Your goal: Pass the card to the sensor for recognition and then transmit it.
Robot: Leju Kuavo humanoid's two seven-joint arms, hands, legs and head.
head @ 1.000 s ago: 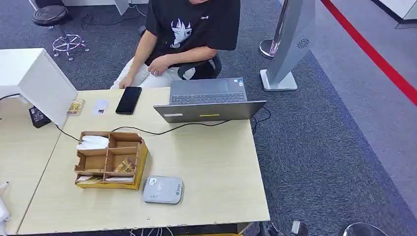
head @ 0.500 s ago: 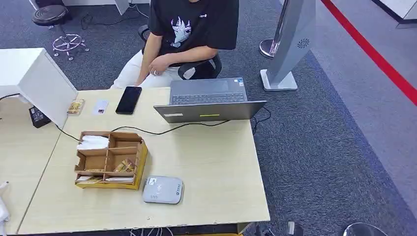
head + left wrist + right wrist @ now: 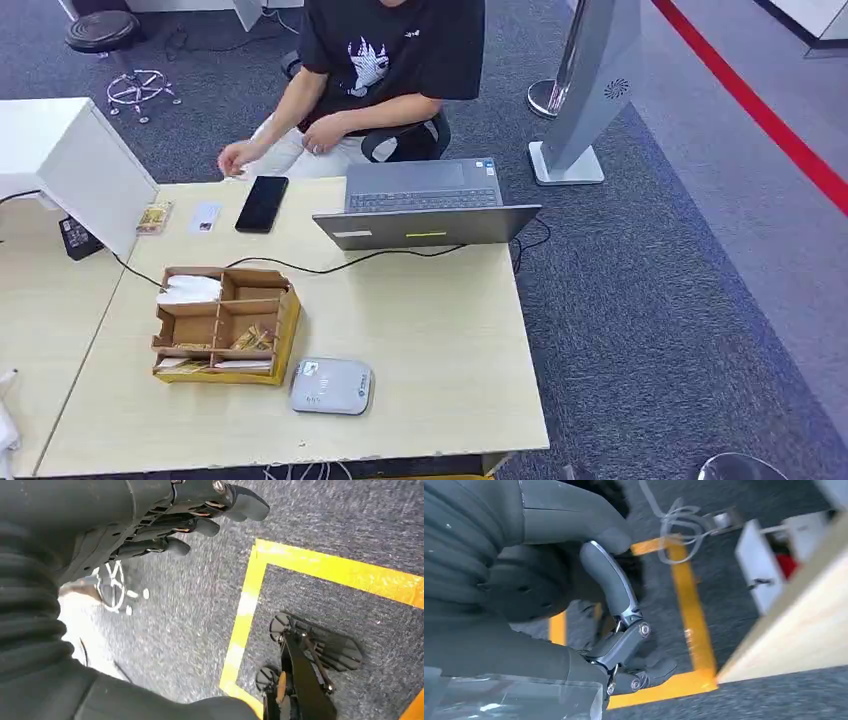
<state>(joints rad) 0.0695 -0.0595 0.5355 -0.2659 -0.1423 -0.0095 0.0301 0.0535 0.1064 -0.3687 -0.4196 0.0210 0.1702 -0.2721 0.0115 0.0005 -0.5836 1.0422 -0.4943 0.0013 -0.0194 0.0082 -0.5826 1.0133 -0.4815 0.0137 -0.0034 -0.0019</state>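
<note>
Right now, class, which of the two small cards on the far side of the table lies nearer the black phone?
The pale white card, lying between the yellowish card and the phone.

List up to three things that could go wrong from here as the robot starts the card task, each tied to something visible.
1. The cards lie at the table's far edge by the phone, where the person's hand hovers; a reach could meet it.
2. A cable crosses the table between organizer and laptop; an arm might snag it.
3. The sensor sits near the front edge, so a rising hand could knock it.
</note>
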